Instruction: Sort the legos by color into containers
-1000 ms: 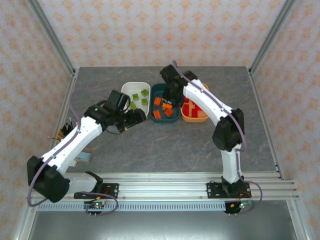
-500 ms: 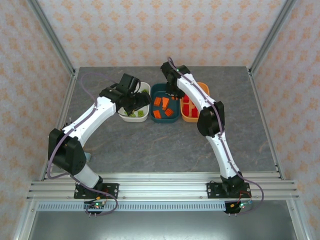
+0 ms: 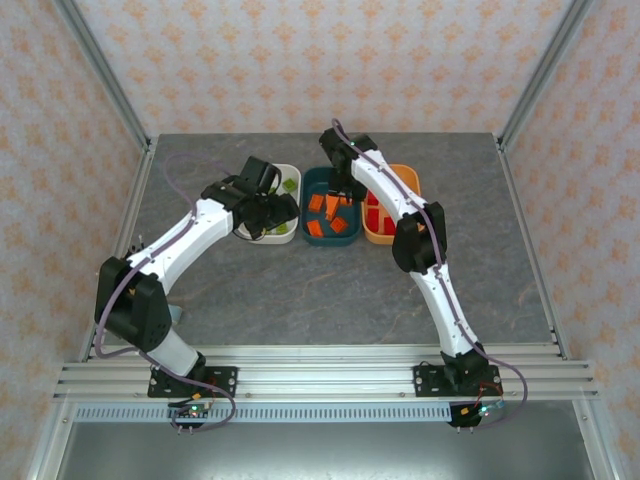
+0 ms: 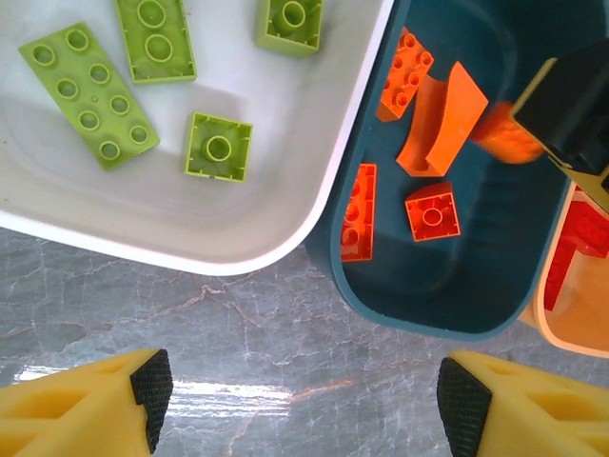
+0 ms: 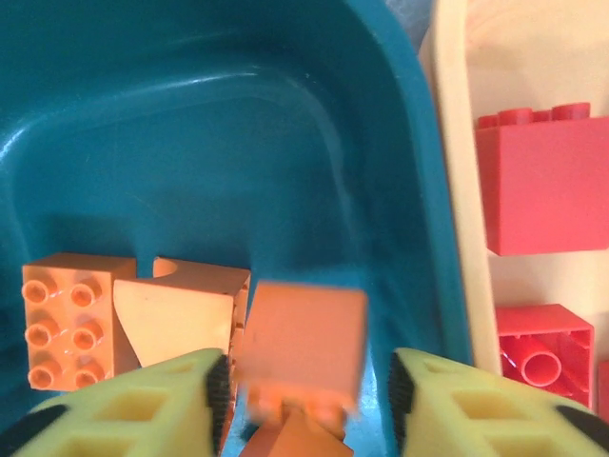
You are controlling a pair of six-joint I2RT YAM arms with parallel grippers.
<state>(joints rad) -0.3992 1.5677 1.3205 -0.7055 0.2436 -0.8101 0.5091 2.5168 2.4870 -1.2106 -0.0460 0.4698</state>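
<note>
Counter lay grey beneath the left hand, its fingers spread wide and empty, by the near rim of the white tub holding lime green legos. Beyond, the right hand hung over the dark teal tub, fingers apart, a blurred orange brick between them above other orange legos. Red legos sat in the orange tub alongside.
</note>
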